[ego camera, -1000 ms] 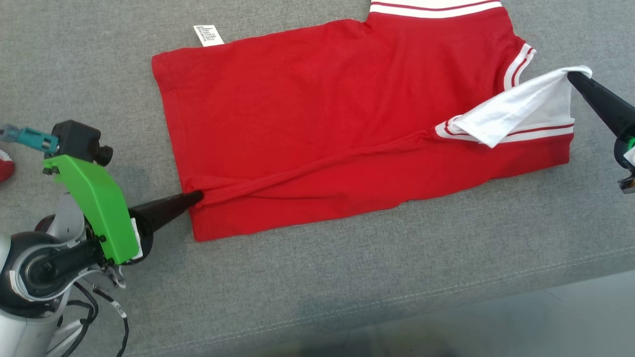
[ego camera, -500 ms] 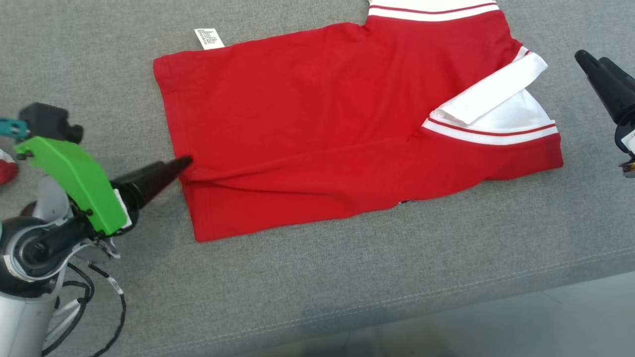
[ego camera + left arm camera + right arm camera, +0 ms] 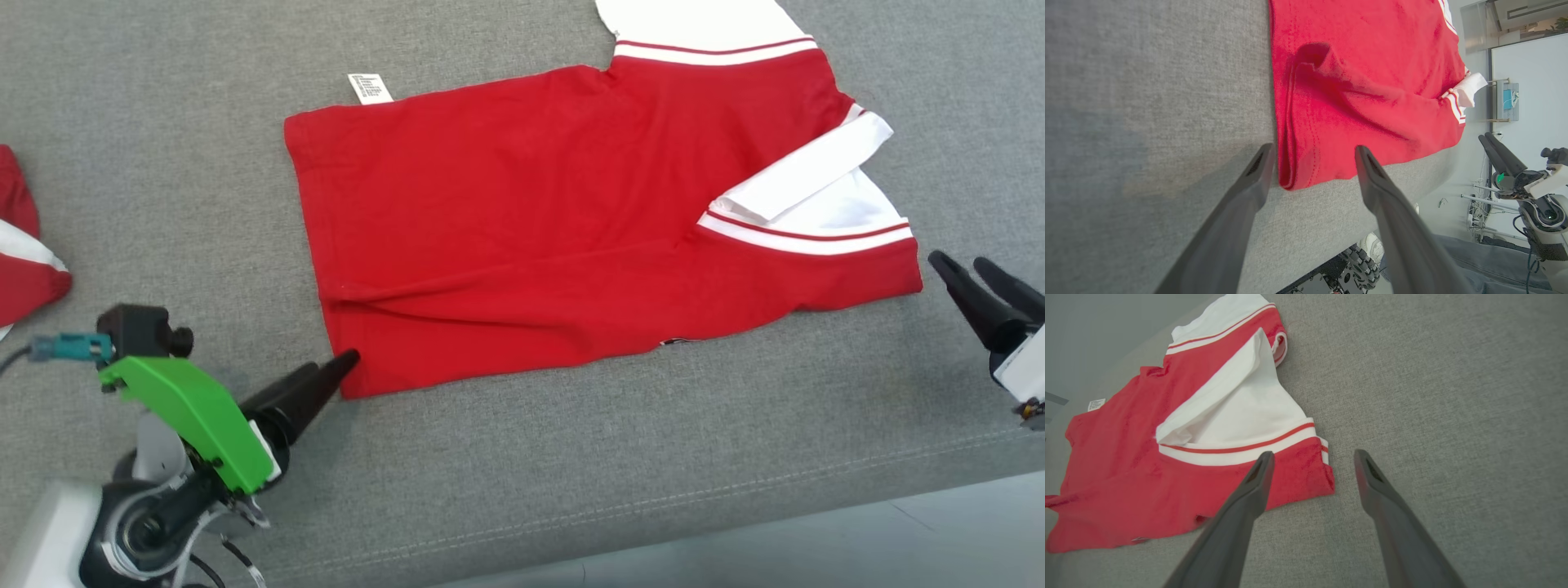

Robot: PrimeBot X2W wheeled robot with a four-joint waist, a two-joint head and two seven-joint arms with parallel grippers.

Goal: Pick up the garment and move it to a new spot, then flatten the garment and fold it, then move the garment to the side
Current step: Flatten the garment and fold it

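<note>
The garment is a red shirt with white, red-striped sleeves, lying spread on the grey table. Its near long edge is folded over the body, and a white sleeve lies folded back on the right end. My left gripper stands open at the garment's near-left corner. In the left wrist view that corner of the garment lies between the spread tips of the left gripper. My right gripper is open just right of the garment's right end, apart from it. In the right wrist view the right gripper is spread by the red corner of the garment.
Another red and white cloth lies at the table's left edge. A white label sticks out at the garment's far-left edge. The table's front edge runs close below the grippers, with floor beyond it.
Both grippers have opened and let go of the garment. The raised white sleeve has dropped onto the shirt and the pulled fold has settled. Both arms have drawn back toward the front edge; the camera shifted.
</note>
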